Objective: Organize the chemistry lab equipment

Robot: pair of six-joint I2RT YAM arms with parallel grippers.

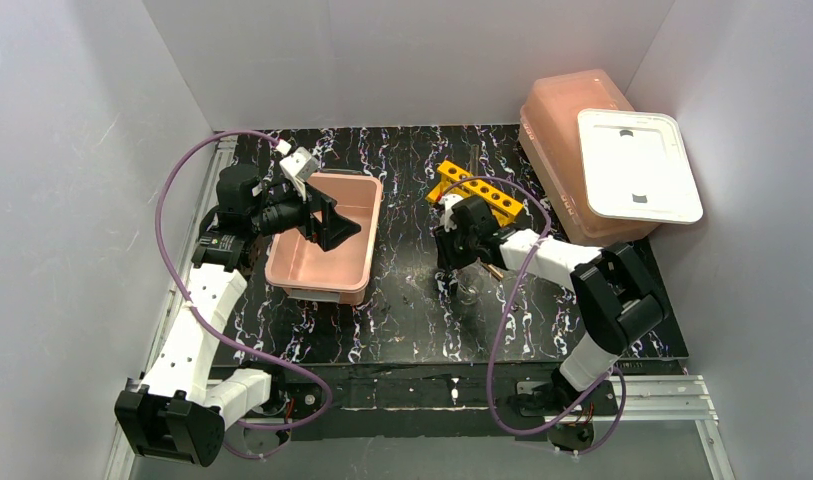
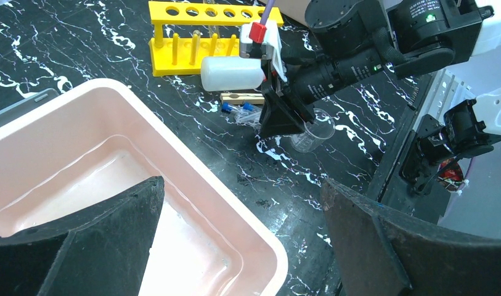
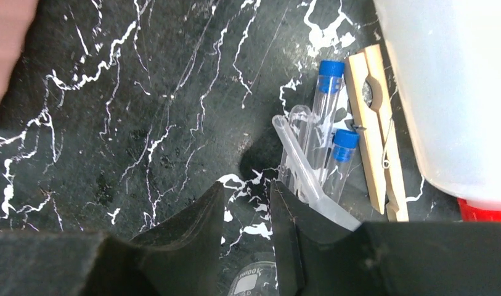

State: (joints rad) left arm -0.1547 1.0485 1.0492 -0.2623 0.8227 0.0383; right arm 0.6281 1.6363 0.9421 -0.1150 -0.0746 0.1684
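Note:
My right gripper points down at the marble table, its jaws a narrow gap apart with only bare table between the tips. Just right of its tips lie a clear tube, two blue-capped tubes and a wooden clamp. A white bottle lies on its side beside them. A clear beaker stands close by the fingers. The yellow rack is behind. My left gripper hangs wide open over a small pink tub.
A large pink tub lies upside down at the back right with a white lid resting on it. White walls close in the table on three sides. The right arm's elbow stands near the table's right front.

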